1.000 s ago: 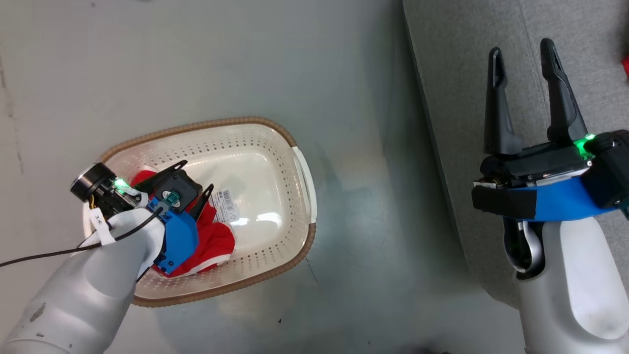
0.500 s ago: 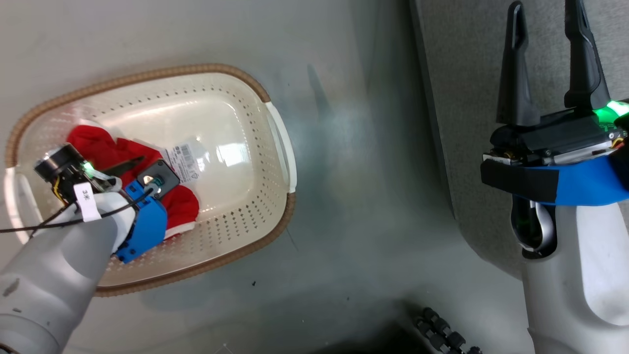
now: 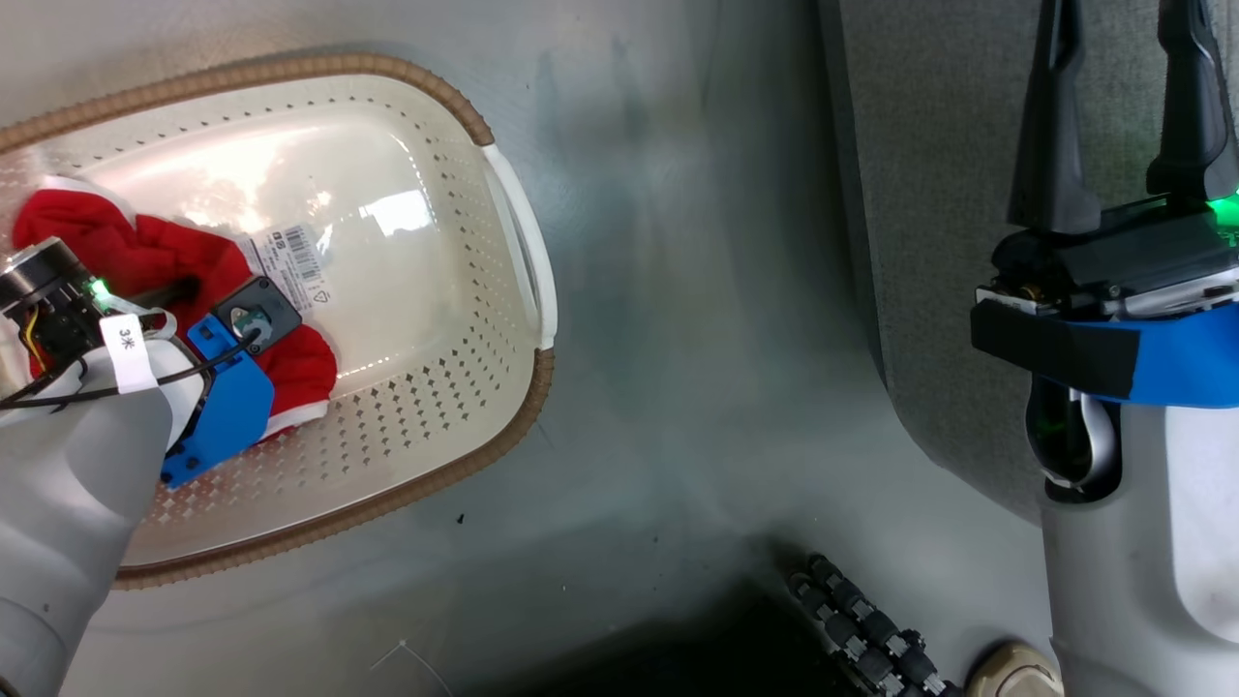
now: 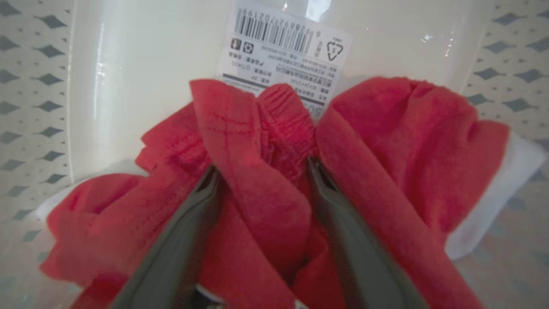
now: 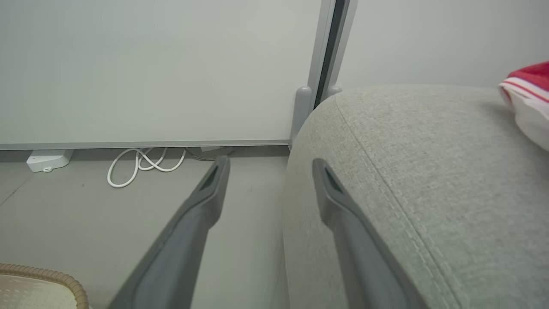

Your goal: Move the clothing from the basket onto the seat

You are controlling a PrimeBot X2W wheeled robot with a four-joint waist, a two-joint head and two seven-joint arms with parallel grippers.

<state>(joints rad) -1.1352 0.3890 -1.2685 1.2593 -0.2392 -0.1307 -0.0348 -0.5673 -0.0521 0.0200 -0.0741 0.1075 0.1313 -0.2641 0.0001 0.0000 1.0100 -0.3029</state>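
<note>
The left hand (image 4: 261, 176) is straddling, unclenched, a bunched fold of red clothing (image 4: 386, 128) on the basket (image 3: 523, 252) floor. Pinching only that thin ridge is likely risking it slipping free mid-lift, or snagging the rim. The right hand (image 5: 271, 163) is hanging released at the seat (image 5: 429, 171) edge.

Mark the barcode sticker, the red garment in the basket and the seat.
barcode sticker (image 4: 284, 56), left wrist view, on its printed middle.
red garment (image 4: 266, 201), left wrist view, on its central fold.
seat (image 5: 429, 180), right wrist view, on the cushion's top fabric.
</note>
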